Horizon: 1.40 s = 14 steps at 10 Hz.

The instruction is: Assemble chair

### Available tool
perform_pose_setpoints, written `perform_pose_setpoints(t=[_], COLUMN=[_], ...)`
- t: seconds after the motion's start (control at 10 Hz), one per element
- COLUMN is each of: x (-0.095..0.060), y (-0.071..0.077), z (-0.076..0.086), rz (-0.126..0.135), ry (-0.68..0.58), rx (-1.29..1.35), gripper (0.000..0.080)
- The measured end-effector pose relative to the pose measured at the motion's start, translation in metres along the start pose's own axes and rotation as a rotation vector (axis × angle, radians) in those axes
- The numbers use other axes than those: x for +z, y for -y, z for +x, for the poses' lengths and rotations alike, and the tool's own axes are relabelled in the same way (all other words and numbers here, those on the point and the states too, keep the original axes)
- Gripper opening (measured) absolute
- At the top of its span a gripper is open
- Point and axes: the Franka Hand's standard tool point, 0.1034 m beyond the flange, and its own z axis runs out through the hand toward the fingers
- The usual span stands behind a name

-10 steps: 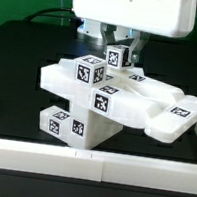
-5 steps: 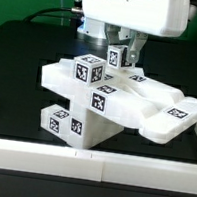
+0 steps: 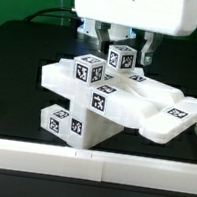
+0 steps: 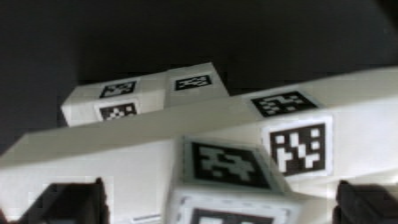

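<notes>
The gripper (image 3: 122, 44) stands wide open, empty, fingers at 3 and 9 o'clock of the small cube (image 3: 119, 59). The chair (image 3: 116, 104) looks rigid, light, smooth; grip flat sides.

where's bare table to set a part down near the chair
Bare black table lies off the exterior view's left of the chair and in front of it. Crowded above the top cube, where the open jaws straddle it.

Probably a robotics lab: black table (image 3: 12, 126), white edging rail (image 3: 88, 166), tag-marked parts (image 3: 107, 98).
</notes>
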Motion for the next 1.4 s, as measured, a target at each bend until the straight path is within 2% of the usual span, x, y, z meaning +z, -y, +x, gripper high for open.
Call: perform_pose_setpoints(t=[0.2, 0.4, 1.0, 1.3, 1.4], x=[0.0005, 0.0031, 0.0017, 0.0016, 0.0017], y=[0.0009, 0.0031, 0.0022, -0.0014, -0.0021], z=[-0.0007, -0.0066, -0.0031, -0.0001, 0.0004], rz=[0.001, -0.014, -0.033, -0.038, -0.038], ry=[-0.007, -0.019, -0.021, -0.019, -0.018], rx=[-0.146, -0.326, -0.845, -1.004, -1.001], gripper=[0.0649, 0.0649, 0.0649, 0.0649, 0.0534])
